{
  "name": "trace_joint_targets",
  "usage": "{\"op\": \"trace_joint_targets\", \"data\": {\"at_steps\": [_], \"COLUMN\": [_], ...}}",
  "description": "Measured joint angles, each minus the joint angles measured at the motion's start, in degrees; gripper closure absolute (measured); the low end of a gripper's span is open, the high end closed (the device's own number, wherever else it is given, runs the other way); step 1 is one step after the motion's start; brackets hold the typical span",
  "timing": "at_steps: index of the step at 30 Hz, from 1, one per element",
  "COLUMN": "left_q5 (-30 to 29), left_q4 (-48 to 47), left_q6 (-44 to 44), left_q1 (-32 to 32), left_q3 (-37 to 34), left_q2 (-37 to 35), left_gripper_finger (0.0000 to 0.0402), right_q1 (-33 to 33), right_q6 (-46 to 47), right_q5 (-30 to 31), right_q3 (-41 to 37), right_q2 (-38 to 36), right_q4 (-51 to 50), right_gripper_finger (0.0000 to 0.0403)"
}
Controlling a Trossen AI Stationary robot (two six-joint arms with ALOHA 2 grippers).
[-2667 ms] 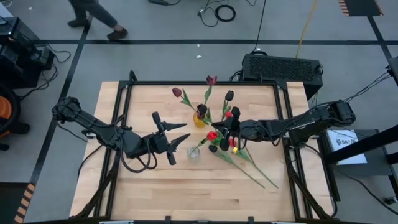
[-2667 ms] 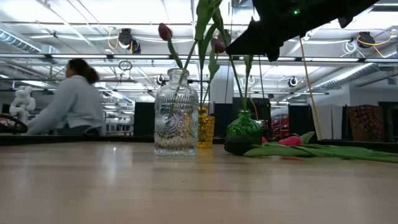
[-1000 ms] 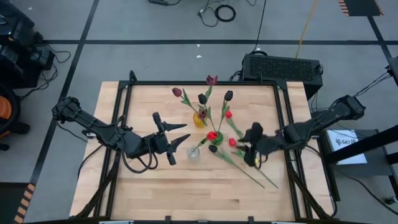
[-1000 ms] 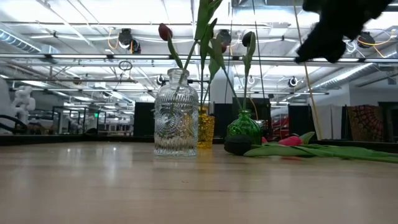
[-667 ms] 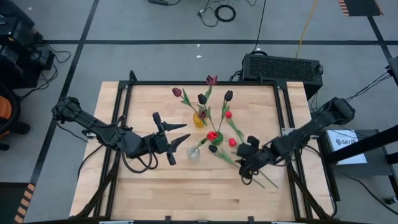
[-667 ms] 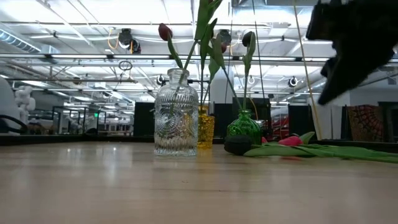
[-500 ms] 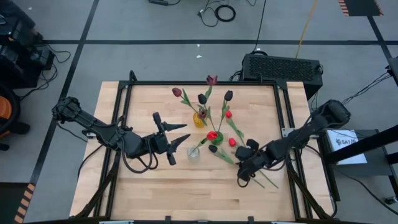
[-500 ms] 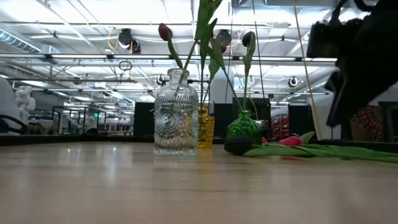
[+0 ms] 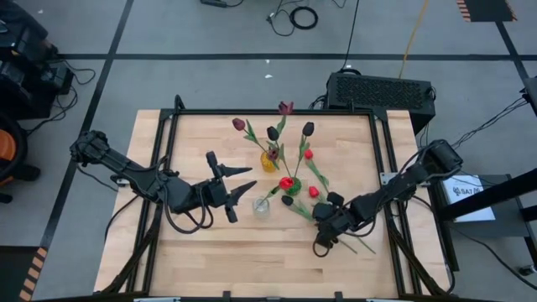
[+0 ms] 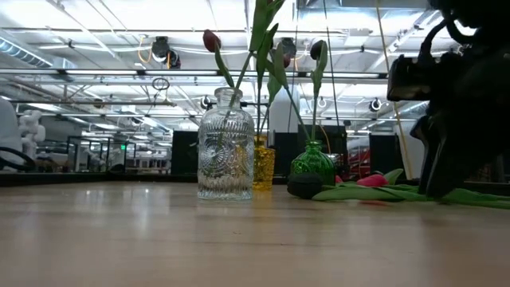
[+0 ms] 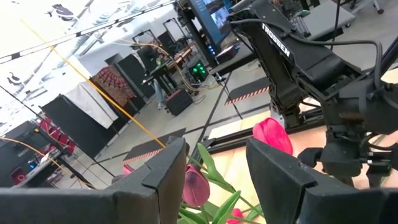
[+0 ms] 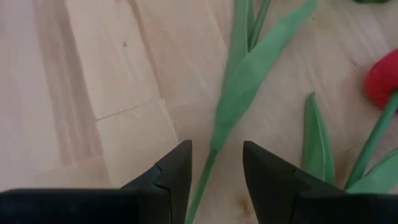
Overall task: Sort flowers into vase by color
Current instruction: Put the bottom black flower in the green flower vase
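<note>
Three small vases stand mid-table: a clear glass one (image 9: 262, 205) (image 10: 226, 147), a yellow one (image 9: 270, 159) and a green one (image 10: 311, 163), with maroon, dark and red tulips standing in them. More tulips lie flat on the wood, a dark head (image 9: 288, 200) and a red head (image 9: 314, 192), their stems (image 9: 352, 237) running toward the near right. My right gripper (image 9: 320, 243) (image 12: 214, 165) is low over these stems, open, one finger on either side of a green stem (image 12: 202, 180) without touching it. My left gripper (image 9: 250, 177) (image 11: 214, 168) waits open, left of the clear vase.
A black frame rail (image 9: 382, 159) borders the wooden table top (image 9: 201, 252), with bare wood toward the near and left edges. The right arm (image 10: 462, 96) fills the right of the low view. A black box (image 9: 382, 91) sits beyond the far edge.
My right gripper has travelled from beside the green vase toward the table's near edge and a little right, dropping down to the table over the lying tulips' stems. The vases, the flowers and my left arm have stayed put.
</note>
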Motion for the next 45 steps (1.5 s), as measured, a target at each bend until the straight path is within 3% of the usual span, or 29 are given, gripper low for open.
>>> {"op": "trace_joint_targets", "data": {"at_steps": [8, 17, 26, 30, 33, 38, 41, 45], "left_q5": [0.09, 0.26, 0.26, 0.26, 0.26, 0.26, 0.26, 0.61], "left_q4": [0.03, 0.04, 0.03, 0.04, 0.04, 0.79, 2.25, 5.91], "left_q6": [-0.02, -0.02, 0.01, 0.02, 0.09, 0.08, 0.06, -1.18], "left_q1": [0.09, 0.07, 0.04, 0.04, 0.04, 0.04, 0.04, -0.38], "left_q3": [-0.02, -0.02, -0.02, -0.02, -0.02, -0.02, -0.02, -0.02], "left_q2": [0.0, 0.0, 0.0, 0.0, 0.0, 0.0, 0.0, 0.0], "left_gripper_finger": [0.0226, 0.0226, 0.0226, 0.0226, 0.0226, 0.0226, 0.0226, 0.0226], "right_q1": [-0.98, -1.28, 1.7, 4.34, 7.28, 11.23, 12.07, 11.61], "right_q6": [-0.34, -1.6, -3.11, -5.77, -9.69, -21.04, -31.77, -49.75], "right_q5": [-0.53, -3.12, -2.73, 1.52, 5.67, 18.36, 23.15, 24.42], "right_q3": [0.03, 0.02, 0.76, 1.07, 1.07, 1.09, 1.09, 1.11], "right_q2": [2.33, 1.47, -7.23, -14.21, -20.51, -30.27, -33.65, -34.43], "right_q4": [0.19, 0.47, -0.9, -0.18, 0.26, 6.1, 15.6, 34.4], "right_gripper_finger": [0.028, 0.0393, 0.0399, 0.04, 0.04, 0.04, 0.0401, 0.0401]}}
